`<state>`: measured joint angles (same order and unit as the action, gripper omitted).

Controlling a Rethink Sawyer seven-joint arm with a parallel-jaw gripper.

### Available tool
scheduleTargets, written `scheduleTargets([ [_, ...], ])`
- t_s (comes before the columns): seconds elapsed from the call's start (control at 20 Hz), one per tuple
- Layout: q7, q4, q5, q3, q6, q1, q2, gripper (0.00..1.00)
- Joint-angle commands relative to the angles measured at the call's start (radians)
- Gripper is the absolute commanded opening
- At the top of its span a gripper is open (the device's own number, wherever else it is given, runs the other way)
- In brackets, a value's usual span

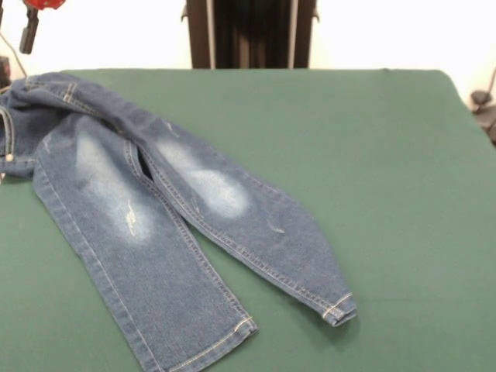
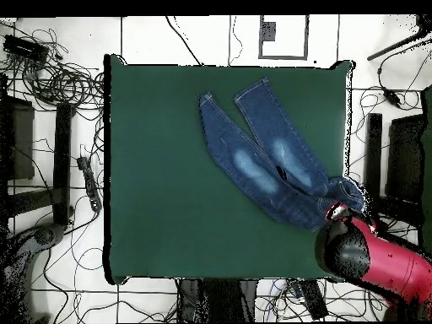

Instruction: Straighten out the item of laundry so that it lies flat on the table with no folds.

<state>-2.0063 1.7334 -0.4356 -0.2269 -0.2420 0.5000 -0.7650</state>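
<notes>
The small blue denim jeans (image 1: 155, 225) lie on the dark green table (image 1: 372, 170) at its left side. Both legs run toward the near edge and their cuffs are apart. The waistband (image 1: 31, 116) is bunched and folded at the table's far left edge. In the overhead view the jeans (image 2: 270, 164) lie at the right, with the waistband (image 2: 342, 198) crumpled at the right edge. The red arm (image 2: 371, 257) hangs just beyond that waistband. A black part of the gripper (image 1: 29, 35) shows at the top left, above the waistband; its state is unclear.
The robot's pedestal (image 1: 252, 35) stands behind the table's far edge. Cables (image 2: 59, 84) and dark equipment lie on the floor round the table. A black stand (image 1: 484, 105) is off the table's right side.
</notes>
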Motion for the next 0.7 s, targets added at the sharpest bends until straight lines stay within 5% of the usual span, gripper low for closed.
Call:
scheduleTargets([
  [0.05, -0.038, 0.016, -0.029, 0.106, 0.044, -0.043, 0.008, 1.00],
  [0.7, -0.029, 0.080, 0.073, 0.155, -0.138, -0.022, -0.055, 1.00],
])
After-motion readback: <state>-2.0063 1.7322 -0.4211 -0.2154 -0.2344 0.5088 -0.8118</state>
